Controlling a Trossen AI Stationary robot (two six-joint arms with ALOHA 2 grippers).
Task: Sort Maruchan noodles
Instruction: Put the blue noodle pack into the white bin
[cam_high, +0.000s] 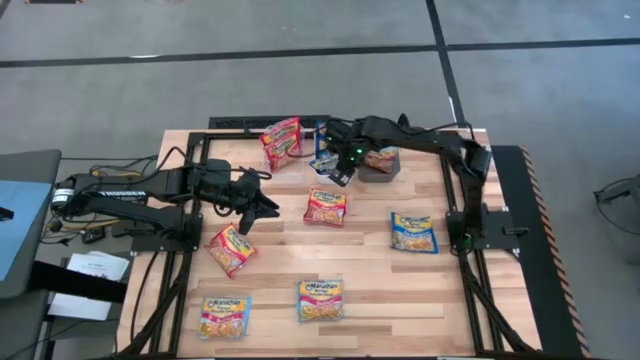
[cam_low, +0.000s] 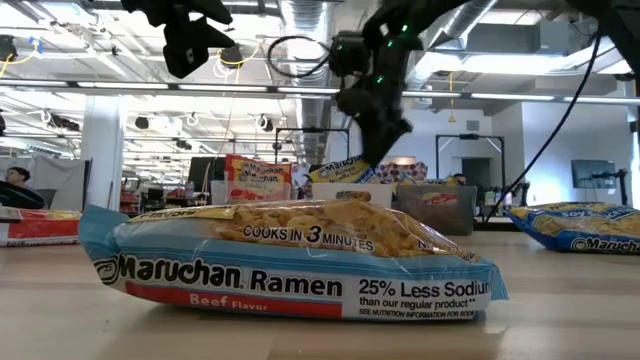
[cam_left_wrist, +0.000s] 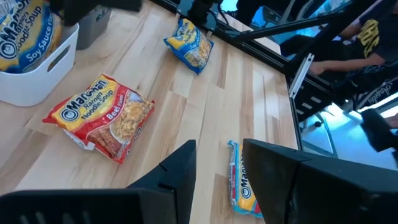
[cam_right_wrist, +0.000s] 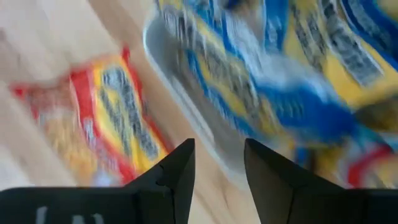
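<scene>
- Right gripper (cam_high: 340, 172) hangs over the white bin (cam_high: 326, 163) at the table's far edge; fingers parted with nothing between them; blue packet (cam_right_wrist: 298, 87) lies in the bin just beneath.
- Left gripper (cam_high: 252, 213) hovers above bare wood near a red packet (cam_high: 231, 248); fingers apart, empty.
- Risk: the blue packet rides high in the bin; a fingertip could snag the slick film on withdrawal and tip it out.
- Risk: flat packets give little edge; a pinch may slip off.
- Packets (cam_high: 413, 232): square, flat, crinkly glossy plastic; scattered over pale wood planks; others stacked in bins at the far edge.
</scene>
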